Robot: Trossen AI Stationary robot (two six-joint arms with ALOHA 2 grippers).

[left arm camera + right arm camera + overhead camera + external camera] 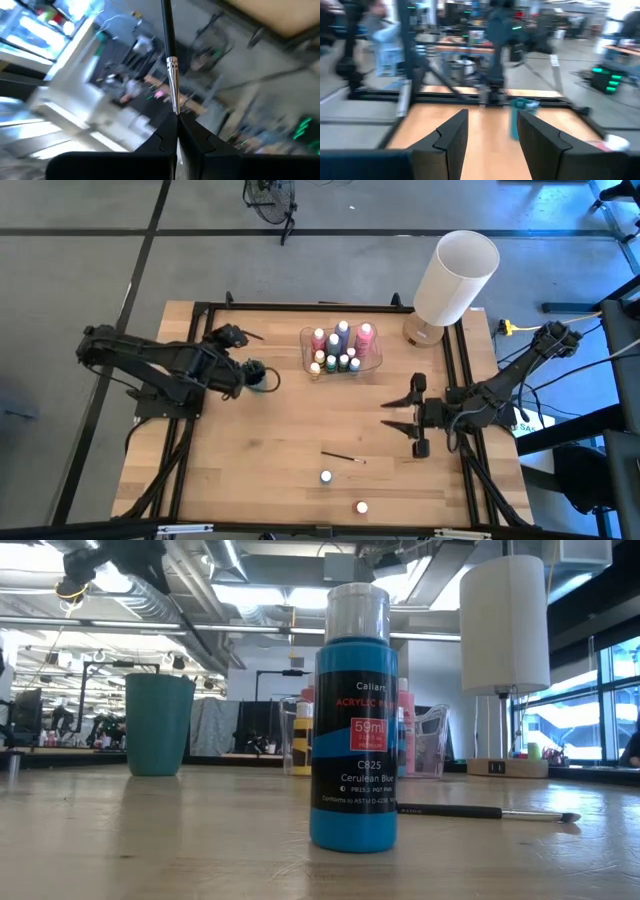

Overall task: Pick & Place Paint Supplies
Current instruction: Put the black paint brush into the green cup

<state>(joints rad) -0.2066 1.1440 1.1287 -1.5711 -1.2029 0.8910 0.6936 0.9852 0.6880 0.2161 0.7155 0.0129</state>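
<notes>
Left end effector (177,125) is clamped on a thin black-handled brush (170,55) with a metal ferrule, held over the teal cup (258,375) at the left of the wood-plank surface (250,460). Right end effector (400,416) sits low at the right side, fingers apart, empty. Clear plastic bin (372,362) holds the capped bottles; a second brush (343,456) lies flat near the front, beside the blue bottle (354,720) and one more small bottle (361,507).

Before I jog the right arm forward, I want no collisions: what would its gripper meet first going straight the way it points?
Probably nothing close. The right gripper, fingers apart, points across bare table toward the teal cup on the far side, slightly off its line. Depth is unclear, so the cup might be met first.
</notes>
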